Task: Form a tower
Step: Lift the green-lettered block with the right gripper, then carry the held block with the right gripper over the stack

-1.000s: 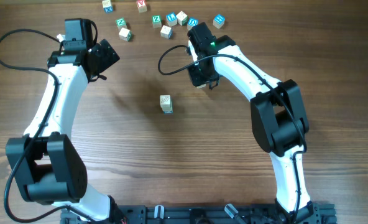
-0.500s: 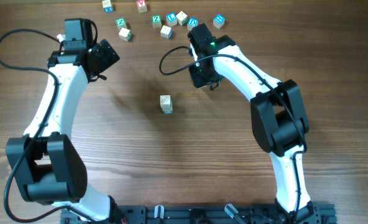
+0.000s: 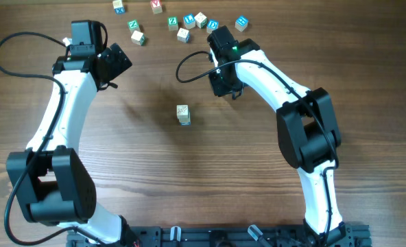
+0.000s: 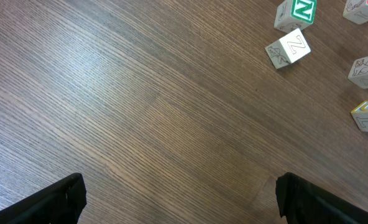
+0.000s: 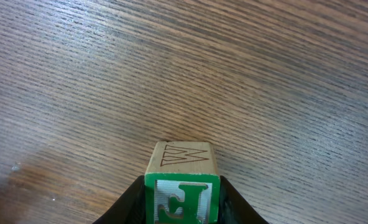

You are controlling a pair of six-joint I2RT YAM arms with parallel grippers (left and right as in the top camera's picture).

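Overhead view: the tower [image 3: 183, 114], a narrow stack of small pale wooden alphabet cubes with a blue-tinted side face, stands upright on the brown wood-grain table [image 3: 189, 178], between the two arms and touching neither. Its cube count cannot be read from above.

Right gripper [image 3: 225, 87]: located beyond and to the right of the tower, near it but apart. In the right wrist view its claw [image 5: 182, 200] is clamped narrowly on one pale wooden cube with a green letter face [image 5: 183, 182]. One black finger [image 5: 129, 202] presses each side of the cube. The upper face shows an outlined M or W. The cube is over bare table.

Left gripper [image 3: 118, 63]: located beyond and to the left of the tower, well apart from it. In the left wrist view the claw [image 4: 179, 190] stands wide, with nothing between the fingers [image 4: 56, 200].

Loose lettered cubes [image 3: 183, 34]: scattered in a band along the far side of the table, beyond the tower. Several loose cubes [image 4: 288, 48] also appear in the left wrist view.

Change against the frame one second earlier: the right gripper, with its cube, has shifted very slightly away from the tower. The tower, the loose cubes and the left arm occupy the same positions.
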